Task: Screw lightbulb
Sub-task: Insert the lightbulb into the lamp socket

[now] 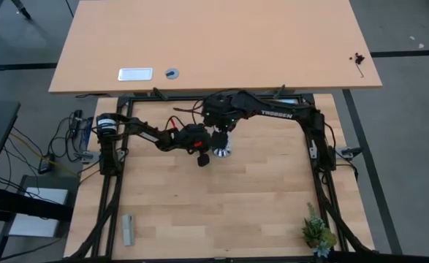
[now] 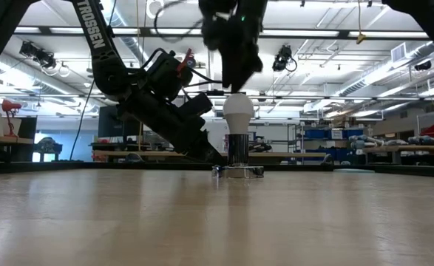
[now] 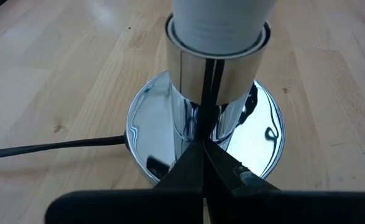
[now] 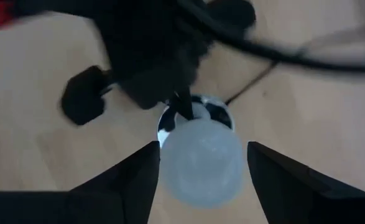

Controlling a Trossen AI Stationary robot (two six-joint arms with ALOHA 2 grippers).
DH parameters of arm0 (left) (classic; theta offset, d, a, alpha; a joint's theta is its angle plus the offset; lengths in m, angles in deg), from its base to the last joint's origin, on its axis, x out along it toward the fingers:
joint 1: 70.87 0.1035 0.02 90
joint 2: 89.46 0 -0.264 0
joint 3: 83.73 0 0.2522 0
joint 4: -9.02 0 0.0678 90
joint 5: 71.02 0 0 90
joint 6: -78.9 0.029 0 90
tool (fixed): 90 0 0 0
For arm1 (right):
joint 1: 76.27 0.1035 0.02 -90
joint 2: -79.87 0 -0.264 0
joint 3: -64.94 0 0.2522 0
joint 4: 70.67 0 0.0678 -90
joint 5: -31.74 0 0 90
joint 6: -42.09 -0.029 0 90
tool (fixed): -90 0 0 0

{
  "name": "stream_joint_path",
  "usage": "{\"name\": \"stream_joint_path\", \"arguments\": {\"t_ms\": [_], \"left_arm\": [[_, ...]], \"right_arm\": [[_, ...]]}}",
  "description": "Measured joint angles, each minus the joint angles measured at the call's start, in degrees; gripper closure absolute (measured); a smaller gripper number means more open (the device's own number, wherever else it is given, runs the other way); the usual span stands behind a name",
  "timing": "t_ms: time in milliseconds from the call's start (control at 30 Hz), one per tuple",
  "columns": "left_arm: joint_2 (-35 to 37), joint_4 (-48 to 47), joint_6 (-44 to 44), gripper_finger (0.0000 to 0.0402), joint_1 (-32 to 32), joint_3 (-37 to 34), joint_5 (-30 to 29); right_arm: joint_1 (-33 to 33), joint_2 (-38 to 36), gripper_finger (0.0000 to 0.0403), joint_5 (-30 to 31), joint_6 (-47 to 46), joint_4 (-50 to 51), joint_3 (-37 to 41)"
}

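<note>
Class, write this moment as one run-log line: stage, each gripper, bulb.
stage: screwing | lightbulb: seated upright in socket base | right gripper: part open, just above bulb | left gripper: shut, pressing base

The wooden table [image 1: 258,212] has a shiny silver lamp base [image 2: 239,171] on it, a small green plant [image 1: 317,234] and a grey block [image 1: 128,229]

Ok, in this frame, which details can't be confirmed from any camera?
- Whether the small white frosted lightbulb is fully threaded: its neck sits inside the shiny chrome socket base.
- Whether the right gripper touches the bulb: right wrist view is blurred, and in the low view the gripper is just above the bulb's top.
- Where the black cord leads: cut off by the left wrist view's edge.
</note>
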Motion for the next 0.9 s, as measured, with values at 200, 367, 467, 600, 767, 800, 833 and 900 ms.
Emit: {"name": "stream_joint_path", "arguments": {"t_ms": [200, 367, 467, 600, 767, 800, 833, 900], "left_arm": [[0.00, 0.02, -0.02, 0.0401, 0.00, 0.00, -0.01], [0.00, 0.00, 0.00, 0.0401, -0.02, 0.00, 0.00], [0.00, -0.01, -0.01, 0.0401, -0.02, 0.00, -0.01], [0.00, -0.03, 0.09, 0.0401, -0.02, 0.00, -0.02], [0.00, -0.03, 0.11, 0.0401, -0.02, 0.00, -0.02], [0.00, -0.03, 0.11, 0.0401, -0.02, 0.00, -0.02], [0.00, -0.03, 0.11, 0.0401, 0.00, 0.00, 0.00], [0.00, -0.03, 0.13, 0.0401, 0.00, 0.00, -0.02]], "right_arm": [[0.33, -0.09, 0.0152, 0.09, 22.34, 3.02, -1.67], [0.05, -0.20, 0.0154, 0.92, 33.13, 1.95, 1.29], [0.05, -0.40, 0.0152, 0.22, 35.37, -0.22, 3.71], [0.14, -0.60, 0.0153, 0.08, 34.93, -2.28, 5.73], [-0.28, -0.66, 0.0170, 0.07, 24.09, -3.19, 6.17], [-0.42, -0.66, 0.0173, 0.07, 19.80, -3.37, 6.19], [-0.62, -0.66, 0.0175, 0.07, 14.33, -3.59, 6.19], [-1.02, -0.64, 0.0178, 0.22, 1.63, -3.77, 6.20]]}}
